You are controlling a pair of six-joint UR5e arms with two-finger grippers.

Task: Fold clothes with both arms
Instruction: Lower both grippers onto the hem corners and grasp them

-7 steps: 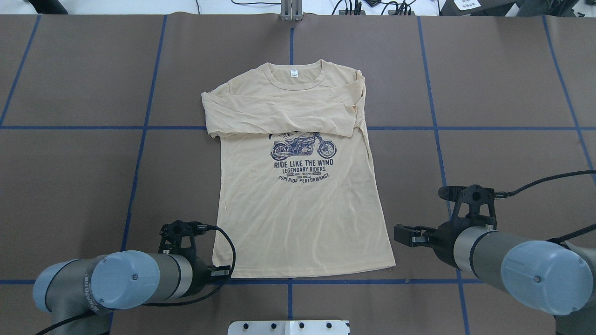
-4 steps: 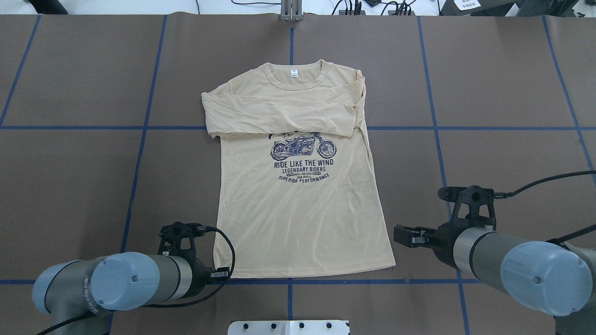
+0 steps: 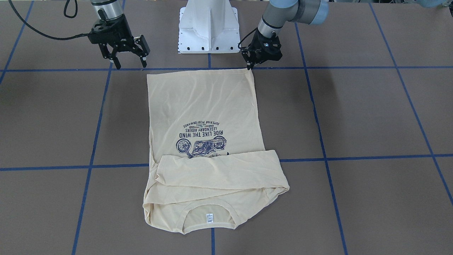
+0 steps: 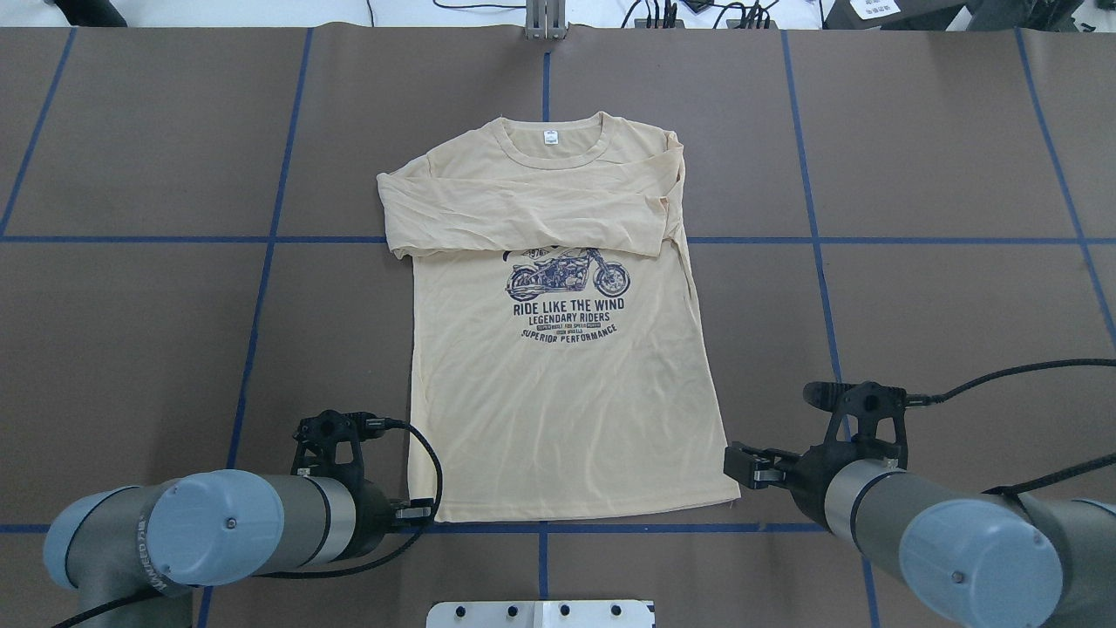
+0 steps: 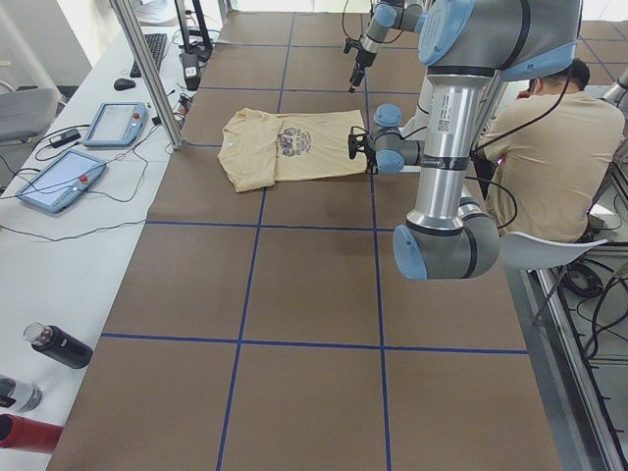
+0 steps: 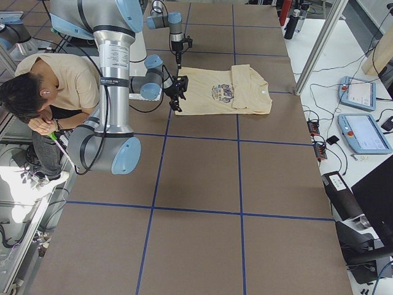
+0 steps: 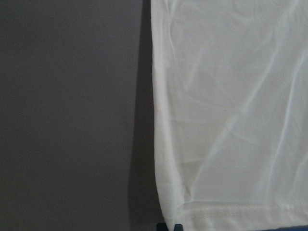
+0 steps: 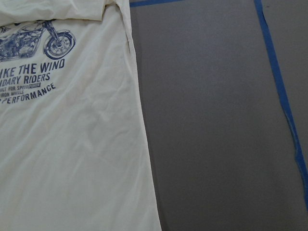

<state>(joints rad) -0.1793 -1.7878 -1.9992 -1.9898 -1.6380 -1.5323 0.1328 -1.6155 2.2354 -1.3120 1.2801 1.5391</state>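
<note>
Left gripper (image 3: 250, 66) — fingers pressed together on the hem corner of the shirt (image 4: 567, 419), which lies flat ahead of it. Right gripper (image 3: 131, 65) — spread, just beside the other corner; a one-sided lift would likely skew the fold.

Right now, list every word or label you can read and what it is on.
"RIDE LIKE THE WIND": T-shirt print.
"LEGENDARY RIDERS": same print.
"SUPERIOR PERFORMANCE": same print, curved.
Two tiny print lines between those, and the neck label: too small to read.
</note>
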